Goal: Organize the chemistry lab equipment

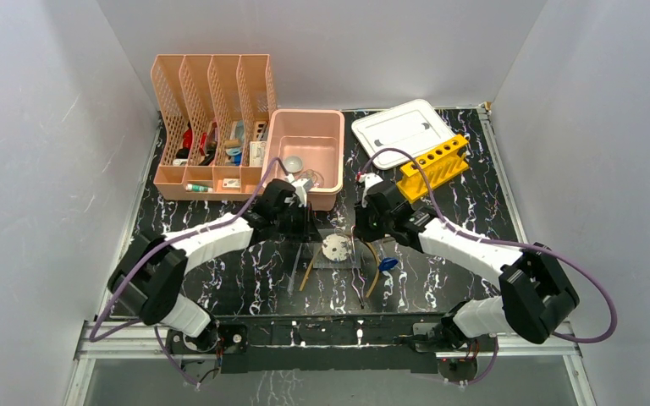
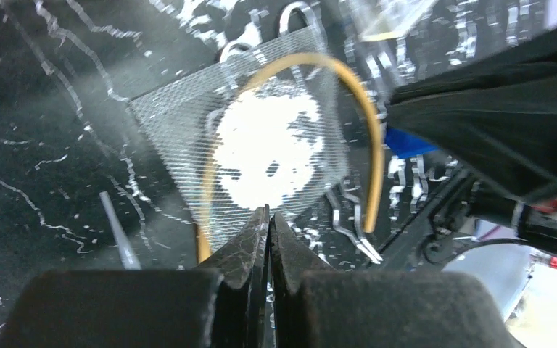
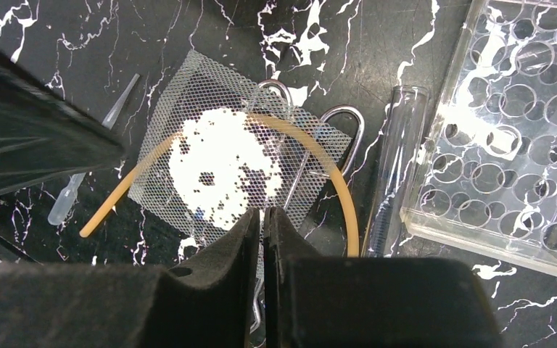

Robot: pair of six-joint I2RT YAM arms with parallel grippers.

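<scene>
**Fig.** Left fingers [image 2: 250, 250] and right fingers [image 3: 239, 246] were closed, tips at opposite edges of the wire gauze [image 3: 225, 159]; grip undeterminable. The yellow rubber tube [image 3: 348, 217] arched beyond both; the clear rack [image 3: 508, 130] lay right of the right fingers.

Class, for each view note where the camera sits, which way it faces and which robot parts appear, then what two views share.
Top external: above and behind, looking down on the table; left arm and right arm in view.
Left wrist: on that arm, facing down at the wire gauze; left gripper shut.
Right wrist: likewise, from the opposite side; right gripper shut.
Shared: both wrist views show the wire gauze and yellow rubber tube.
</scene>
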